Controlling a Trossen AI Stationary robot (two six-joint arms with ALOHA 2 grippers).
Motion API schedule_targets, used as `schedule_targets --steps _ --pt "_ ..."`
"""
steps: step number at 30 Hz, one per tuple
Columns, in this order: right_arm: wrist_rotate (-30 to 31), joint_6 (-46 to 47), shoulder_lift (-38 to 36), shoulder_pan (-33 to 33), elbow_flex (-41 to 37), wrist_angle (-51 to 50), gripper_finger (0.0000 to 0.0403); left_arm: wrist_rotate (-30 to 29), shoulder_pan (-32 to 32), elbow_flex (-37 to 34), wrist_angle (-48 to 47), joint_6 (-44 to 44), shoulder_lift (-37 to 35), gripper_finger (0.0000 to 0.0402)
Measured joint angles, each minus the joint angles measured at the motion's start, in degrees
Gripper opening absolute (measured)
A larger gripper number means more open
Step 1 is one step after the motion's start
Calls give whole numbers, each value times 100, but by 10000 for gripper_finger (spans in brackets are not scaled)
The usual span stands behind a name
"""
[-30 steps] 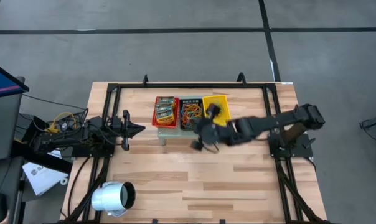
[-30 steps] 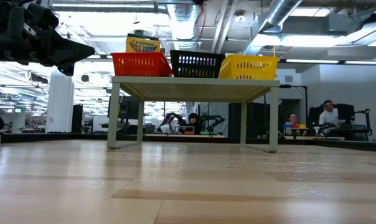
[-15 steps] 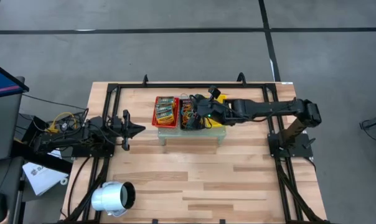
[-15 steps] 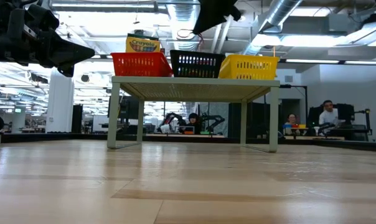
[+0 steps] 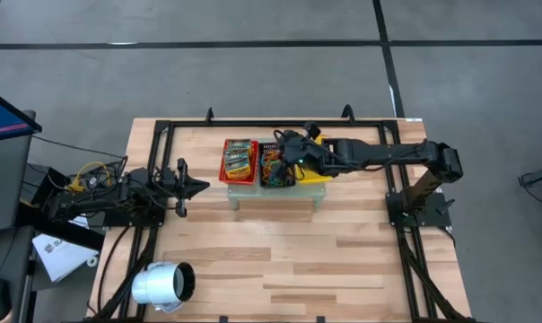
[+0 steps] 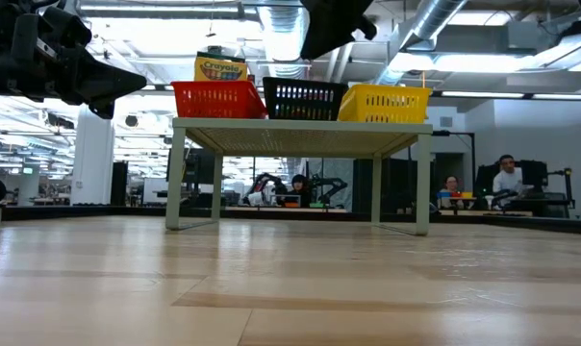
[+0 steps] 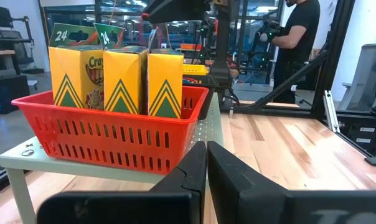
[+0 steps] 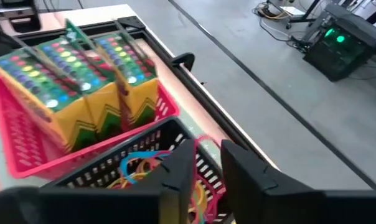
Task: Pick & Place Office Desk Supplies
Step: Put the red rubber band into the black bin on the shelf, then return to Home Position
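Hovering our right gripper (image 8: 203,163) over the black basket (image 5: 275,165), fingers narrowly parted and a pink rubber band at their tips, we risk dropping rubber bands (image 8: 138,167) onto its far rim. Our left gripper (image 7: 206,163) waits shut at the table's left.

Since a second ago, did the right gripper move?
Yes. The right gripper swung from the front edge of the stand to above the black basket, fingers parted.
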Motion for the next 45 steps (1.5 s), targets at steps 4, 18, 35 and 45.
schedule_targets --steps 4,18,35,45 --pt "2 2 0 50 0 -2 101 0 1 0 -2 0 0 8" --pt "-701 1078 -2 207 0 -973 208 2 0 0 -5 -1 0 8" --pt "-1134 1758 -2 -12 1 -1624 230 2 0 0 -7 0 0 8" --pt "-1383 1503 -4 -126 0 -1596 255 4 1 0 -4 -2 0 8"
